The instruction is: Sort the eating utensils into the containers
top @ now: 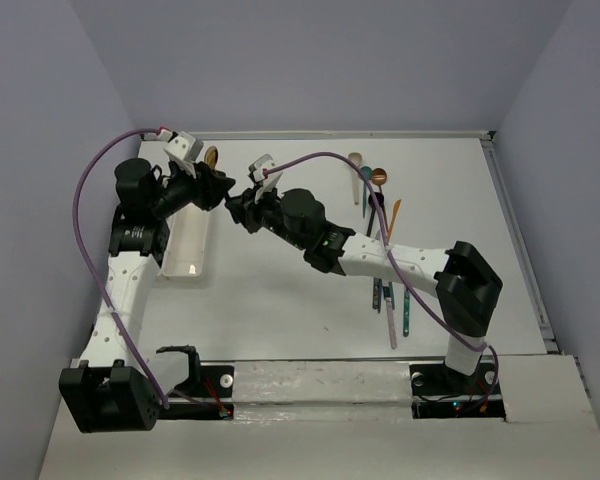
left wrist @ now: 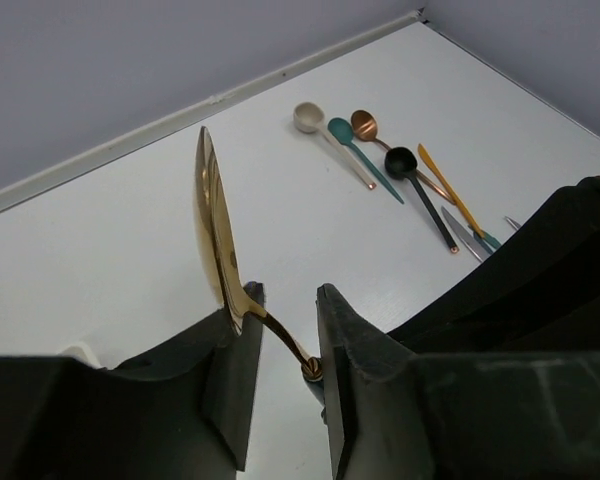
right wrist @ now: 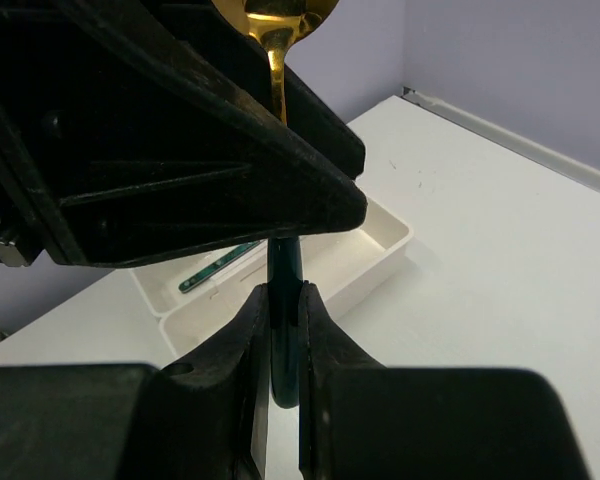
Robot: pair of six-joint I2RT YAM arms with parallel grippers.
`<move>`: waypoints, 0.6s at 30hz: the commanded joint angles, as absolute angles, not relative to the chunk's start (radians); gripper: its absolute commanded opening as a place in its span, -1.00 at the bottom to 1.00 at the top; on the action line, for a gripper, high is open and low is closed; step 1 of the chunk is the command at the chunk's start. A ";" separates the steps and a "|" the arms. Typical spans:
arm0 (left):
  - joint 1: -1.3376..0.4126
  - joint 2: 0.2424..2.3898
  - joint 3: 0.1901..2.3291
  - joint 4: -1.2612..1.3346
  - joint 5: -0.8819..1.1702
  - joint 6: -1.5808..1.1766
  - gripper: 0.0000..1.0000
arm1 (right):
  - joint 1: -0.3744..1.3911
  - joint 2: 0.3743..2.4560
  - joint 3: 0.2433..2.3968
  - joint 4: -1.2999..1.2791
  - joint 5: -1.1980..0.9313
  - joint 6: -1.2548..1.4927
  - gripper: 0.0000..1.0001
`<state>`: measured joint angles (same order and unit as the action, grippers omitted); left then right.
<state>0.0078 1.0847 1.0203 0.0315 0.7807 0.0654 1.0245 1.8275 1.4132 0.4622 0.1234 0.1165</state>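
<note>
A spoon with a gold bowl (left wrist: 212, 215) and a dark teal handle (right wrist: 283, 262) hangs in the air between both arms, above the table's back left. My right gripper (right wrist: 283, 290) is shut on the handle. My left gripper (left wrist: 285, 292) has its jaws apart around the spoon's gold neck, which crosses the gap slantwise and leans on the left finger (left wrist: 235, 350). Below them lie the containers (top: 187, 240), a pair of white trays, with a teal utensil (right wrist: 215, 268) in the far one. More eating utensils (top: 380, 190) lie at the back right.
On the table lie a beige spoon (left wrist: 308, 116), a teal spoon (left wrist: 342, 128), a copper spoon (left wrist: 364, 123), a black spoon (left wrist: 400, 160) and a silver knife (left wrist: 460, 232). A second group (top: 392, 305) lies near the right arm. Walls close the back and sides.
</note>
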 commanded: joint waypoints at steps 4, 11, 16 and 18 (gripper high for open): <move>0.005 1.085 1.020 0.054 0.779 0.044 -0.92 | 1.034 1.815 1.470 0.537 0.133 0.121 -1.00; 0.006 1.078 1.095 -0.075 0.596 0.178 -1.00 | 1.034 1.821 1.499 0.409 0.133 0.127 -0.08; 0.130 1.120 1.176 -0.218 0.454 0.349 -1.00 | 1.034 1.744 1.419 0.313 0.176 0.138 0.98; 0.191 1.144 1.190 -0.248 0.419 0.415 -1.00 | 1.034 1.682 1.367 0.295 0.186 0.146 0.99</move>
<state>0.0849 1.1126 1.1194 -0.1665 0.5674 0.2413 1.0283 1.8141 1.4281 0.3435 0.1387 0.1314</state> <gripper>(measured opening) 0.041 0.972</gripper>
